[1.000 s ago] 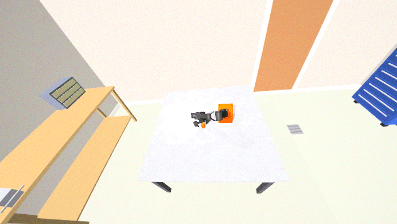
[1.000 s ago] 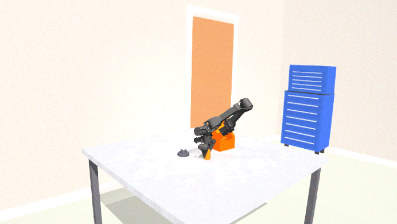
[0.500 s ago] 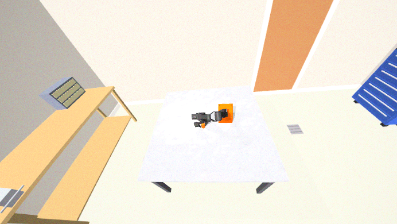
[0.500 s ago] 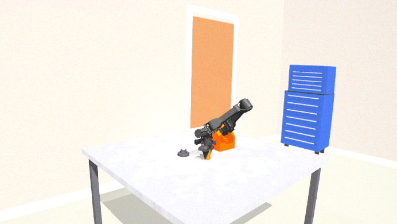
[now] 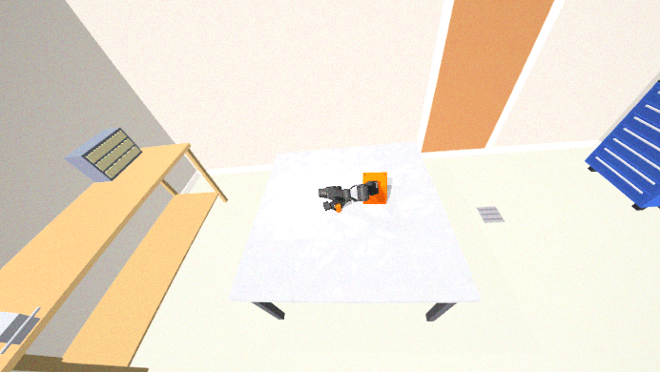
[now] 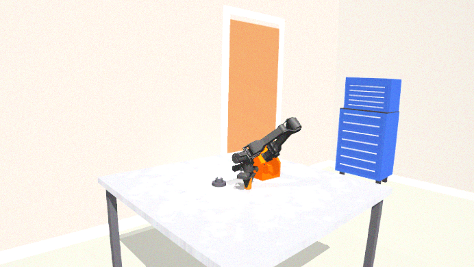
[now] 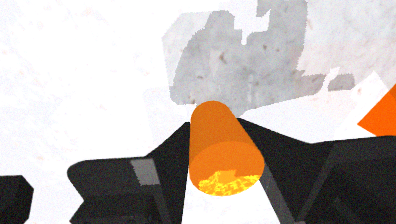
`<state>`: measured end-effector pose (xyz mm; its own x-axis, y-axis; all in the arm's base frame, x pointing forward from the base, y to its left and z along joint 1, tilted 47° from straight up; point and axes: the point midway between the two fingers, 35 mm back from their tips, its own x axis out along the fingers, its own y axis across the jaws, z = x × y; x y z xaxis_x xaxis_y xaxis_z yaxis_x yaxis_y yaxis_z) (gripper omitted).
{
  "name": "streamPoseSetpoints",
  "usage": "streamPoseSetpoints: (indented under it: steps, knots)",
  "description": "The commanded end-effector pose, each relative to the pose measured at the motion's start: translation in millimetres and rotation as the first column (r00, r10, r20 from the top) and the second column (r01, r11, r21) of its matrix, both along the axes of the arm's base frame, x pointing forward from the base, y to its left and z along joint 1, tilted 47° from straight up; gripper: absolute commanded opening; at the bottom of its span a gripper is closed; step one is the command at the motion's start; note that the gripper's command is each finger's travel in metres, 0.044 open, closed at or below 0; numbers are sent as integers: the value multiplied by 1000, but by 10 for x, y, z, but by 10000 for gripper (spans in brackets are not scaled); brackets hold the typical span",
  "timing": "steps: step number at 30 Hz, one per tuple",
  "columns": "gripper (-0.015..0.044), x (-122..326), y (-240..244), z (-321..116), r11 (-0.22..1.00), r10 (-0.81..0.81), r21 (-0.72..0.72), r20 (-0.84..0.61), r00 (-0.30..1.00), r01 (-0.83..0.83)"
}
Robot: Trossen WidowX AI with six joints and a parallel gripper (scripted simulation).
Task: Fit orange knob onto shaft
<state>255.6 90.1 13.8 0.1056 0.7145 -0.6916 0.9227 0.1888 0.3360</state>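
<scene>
The orange knob (image 5: 339, 208) (image 6: 248, 185) (image 7: 217, 137) is a roughly upright cylinder, with its top partly lit yellow in the wrist view. My gripper (image 6: 248, 183) (image 7: 214, 121) is shut on it, one black finger on each side. The knob is at or very close to the table top; I cannot tell whether it touches. Its hole underneath is hidden. The dark round pedestal (image 6: 218, 183) stands left of the gripper in the exterior view, with a small stub on top. The shaft's flat side is too small to make out. The pedestal is not visible in the top view or the wrist view.
The arm's orange base (image 5: 369, 178) (image 6: 269, 174) (image 7: 383, 118) stands on the pale table (image 5: 353, 267) (image 6: 219, 212), close to the knob. The dark arm reaches over from the base. A wooden bench and a blue tool cabinet (image 6: 363, 144) stand away from the table.
</scene>
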Motion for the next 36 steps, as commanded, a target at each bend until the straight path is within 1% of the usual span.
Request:
streamPoseSetpoints:
  steps: [1, 10, 20, 29, 36]
  knots:
    - [0, 90, -164, 158, 1000, -8, -10, 23, 1000, 9]
    - [0, 79, -510, 527, 1000, -8, -17, 21, 1000, 8]
    - [0, -56, -838, 1005, 1000, -7, -4, 22, 1000, 7]
    - [0, -73, -856, 1030, 1000, -18, 6, 30, 999, 18]
    - [0, -103, -944, 1086, 992, -115, 69, 115, 987, 107]
